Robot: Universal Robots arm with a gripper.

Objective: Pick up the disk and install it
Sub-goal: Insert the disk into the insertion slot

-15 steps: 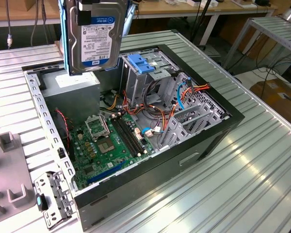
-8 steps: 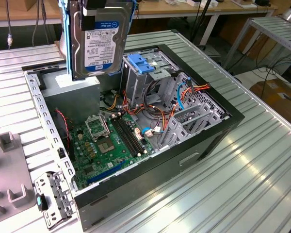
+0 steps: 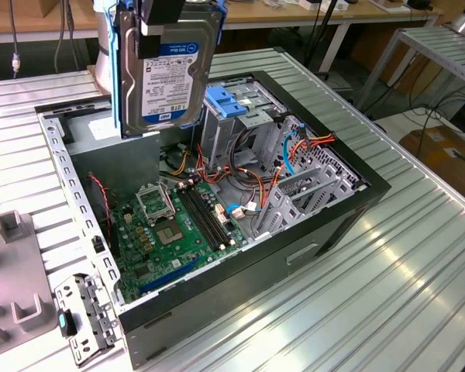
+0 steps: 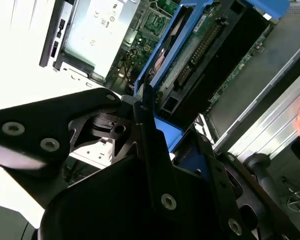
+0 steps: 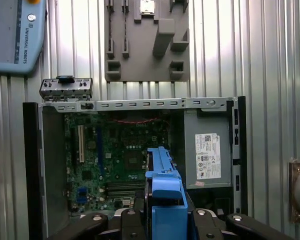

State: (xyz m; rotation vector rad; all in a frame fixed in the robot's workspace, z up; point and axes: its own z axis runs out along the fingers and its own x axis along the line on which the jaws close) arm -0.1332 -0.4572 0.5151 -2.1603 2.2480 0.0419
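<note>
The disk (image 3: 169, 74), a dark hard drive with a white label in a bright blue carrier, hangs upright above the back of the open computer case (image 3: 349, 205). My gripper (image 3: 160, 29) is shut on its upper end, one black finger pressed against the labelled face. In the first wrist view the blue carrier (image 5: 165, 192) sticks out between the gripper's black fingers (image 5: 131, 220), over the motherboard (image 5: 121, 157). In the second wrist view the disk (image 4: 192, 57) shows its connector edge, held beyond the gripper (image 4: 157, 122).
Inside the case stands a silver drive cage with a light-blue latch (image 3: 229, 103), beside bundled red, orange and blue cables (image 3: 294, 151). The power supply (image 5: 207, 155) sits in one corner. A grey fixture block (image 3: 15, 298) and a loose front panel bracket (image 3: 81, 314) lie on the ribbed metal table (image 3: 387, 294).
</note>
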